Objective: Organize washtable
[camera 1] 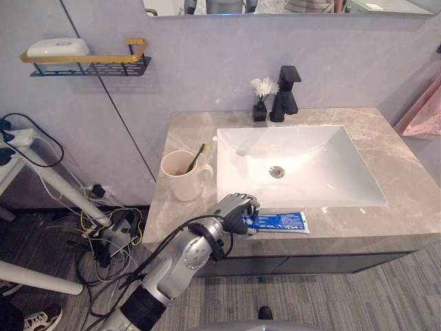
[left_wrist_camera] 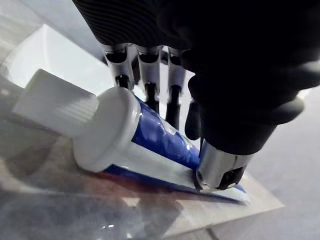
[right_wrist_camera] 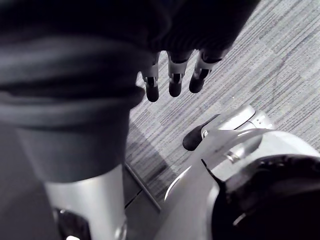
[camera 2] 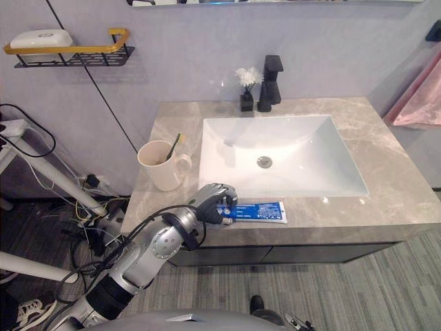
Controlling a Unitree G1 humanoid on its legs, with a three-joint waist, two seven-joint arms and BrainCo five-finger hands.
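Observation:
A blue and white toothpaste tube [camera 1: 284, 222] lies flat on the marble countertop [camera 1: 403, 183], along its front edge below the sink. My left hand [camera 1: 237, 209] is at the tube's capped end. In the left wrist view the fingers [left_wrist_camera: 148, 75] curl over the far side of the tube [left_wrist_camera: 150, 142] and the thumb [left_wrist_camera: 220, 167] presses its near side. The white cap points away from the palm. A cream mug [camera 1: 180, 176] holding a toothbrush [camera 1: 197, 157] stands left of the sink. My right hand [right_wrist_camera: 172, 75] hangs over the floor with relaxed fingers.
The white sink basin [camera 1: 344, 148] fills the counter's middle. A black faucet [camera 1: 285, 94] and a small flower vase [camera 1: 261, 98] stand behind it. A wall shelf [camera 1: 89, 66] at the upper left carries a white soap box [camera 1: 58, 47]. Cables [camera 1: 103, 231] lie on the floor at left.

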